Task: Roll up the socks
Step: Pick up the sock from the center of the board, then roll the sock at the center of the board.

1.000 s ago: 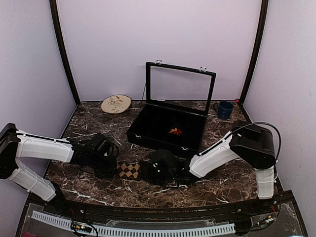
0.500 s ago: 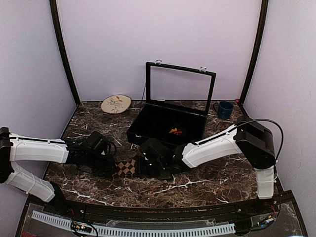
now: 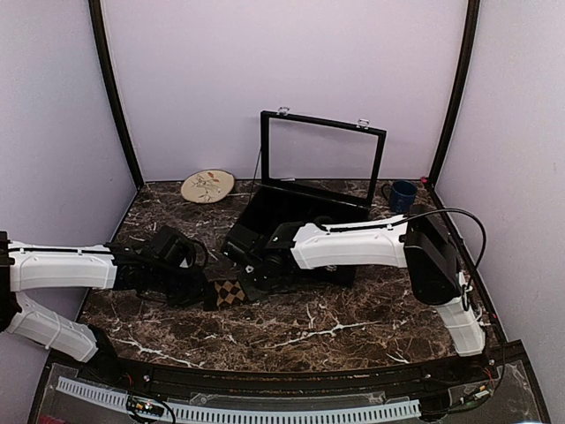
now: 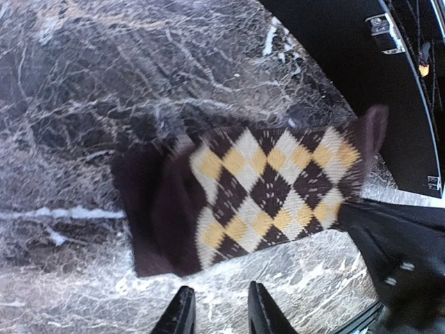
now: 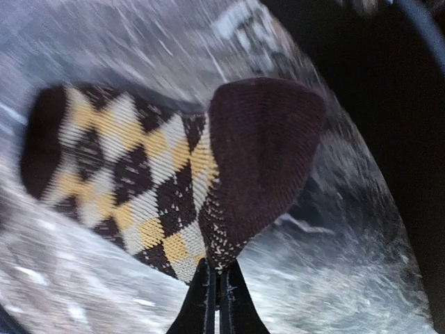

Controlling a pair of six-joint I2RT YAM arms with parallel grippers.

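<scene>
- Sock (image 4: 271, 198), tan-brown argyle: on marble table (image 3: 353, 327), just before black case (image 3: 323, 145).
- Right gripper (image 5: 217, 278): clamped tight on sock's dark end, which is folded over.
- Left gripper (image 4: 217, 314): fingers slightly parted, empty, just beside sock.

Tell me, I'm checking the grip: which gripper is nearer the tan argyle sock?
Right. The right gripper pinches the tan sock; the left gripper hovers open, just off its edge.

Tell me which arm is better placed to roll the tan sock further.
Right: the right gripper is shut on the tan-brown argyle sock's lifted dark end. The left gripper stands open, holding nothing.
</scene>
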